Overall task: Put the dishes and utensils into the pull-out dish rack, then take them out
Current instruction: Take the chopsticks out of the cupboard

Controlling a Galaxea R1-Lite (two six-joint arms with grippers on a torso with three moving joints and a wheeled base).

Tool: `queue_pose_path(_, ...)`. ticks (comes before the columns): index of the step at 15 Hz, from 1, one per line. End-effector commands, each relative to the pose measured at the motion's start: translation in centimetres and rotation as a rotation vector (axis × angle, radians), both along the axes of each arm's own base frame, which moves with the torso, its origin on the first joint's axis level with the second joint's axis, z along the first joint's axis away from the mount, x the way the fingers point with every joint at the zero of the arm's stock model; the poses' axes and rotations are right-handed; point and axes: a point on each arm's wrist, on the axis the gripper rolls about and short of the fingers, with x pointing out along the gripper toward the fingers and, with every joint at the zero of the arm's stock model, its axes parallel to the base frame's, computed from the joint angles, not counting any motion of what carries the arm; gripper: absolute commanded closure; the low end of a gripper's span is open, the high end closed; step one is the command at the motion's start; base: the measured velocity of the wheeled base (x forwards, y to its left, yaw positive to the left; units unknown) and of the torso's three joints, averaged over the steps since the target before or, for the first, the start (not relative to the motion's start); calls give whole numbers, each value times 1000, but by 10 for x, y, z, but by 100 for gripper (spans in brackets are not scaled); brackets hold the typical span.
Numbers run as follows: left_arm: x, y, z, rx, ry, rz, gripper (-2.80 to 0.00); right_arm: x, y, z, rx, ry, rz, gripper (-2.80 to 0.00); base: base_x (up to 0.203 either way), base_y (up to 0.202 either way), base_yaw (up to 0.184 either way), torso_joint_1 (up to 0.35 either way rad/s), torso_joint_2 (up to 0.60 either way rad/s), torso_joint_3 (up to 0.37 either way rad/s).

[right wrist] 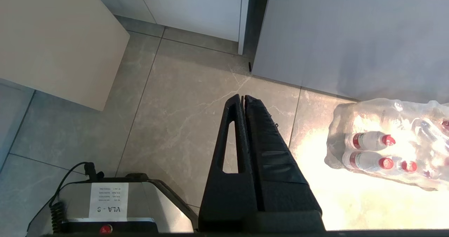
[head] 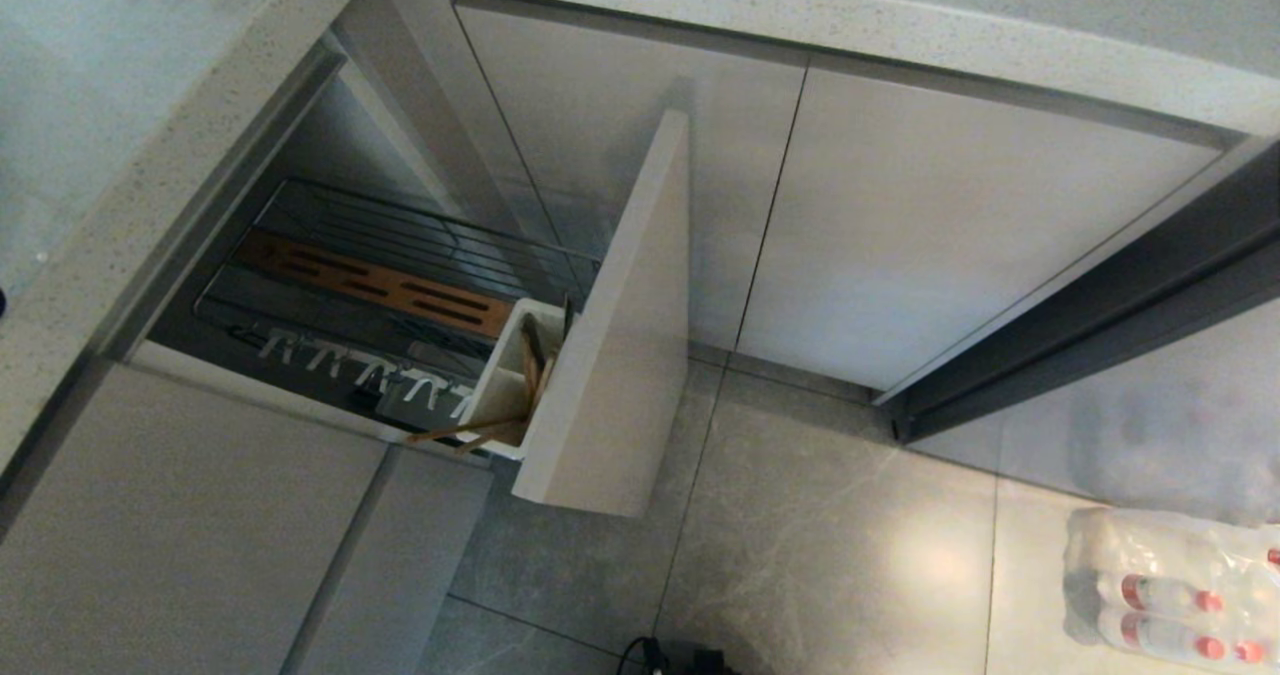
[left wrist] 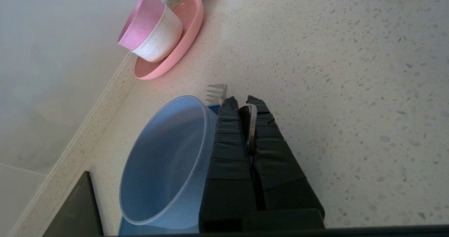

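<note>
The left gripper (left wrist: 242, 103) is clamped on the fork (left wrist: 251, 124) above the counter (left wrist: 350, 89), beside the blue bowl (left wrist: 168, 163) near the counter's edge, while the right gripper (right wrist: 242, 98) hangs closed over the floor (right wrist: 182, 107).

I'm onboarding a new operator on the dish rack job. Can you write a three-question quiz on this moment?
1. True or false: the left end effector is shut on the fork.
2. Where are the chopsticks? A) on the countertop B) in the white caddy of the pull-out rack C) in the blue bowl
3. What does the right end effector hang over?

Key: 1 true. 2 B. 3 The tiled floor, shut and empty, near a wrapped pack of water bottles.
</note>
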Motion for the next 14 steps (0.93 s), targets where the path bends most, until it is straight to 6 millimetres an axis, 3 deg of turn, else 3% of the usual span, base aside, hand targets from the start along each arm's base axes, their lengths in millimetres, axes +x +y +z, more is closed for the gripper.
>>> queue_pose_path(1,-1,0,0,2,-3,3,0,0,0,0,0,1,0,0,0,0,0,0,0,0)
queue_pose_path(6,-1,0,0,2,-5,3,0,0,0,0,0,1,0,0,0,0,0,0,0,0)
queue_pose_path(7,-1,0,1,2,-6,3,-280,0,0,0,0,0,0,0,0,0,0,0,0,0)
queue_pose_path(14,-2,0,2,3,-10,3,-280,0,0,0,0,-1,0,0,0,0,0,0,0,0)
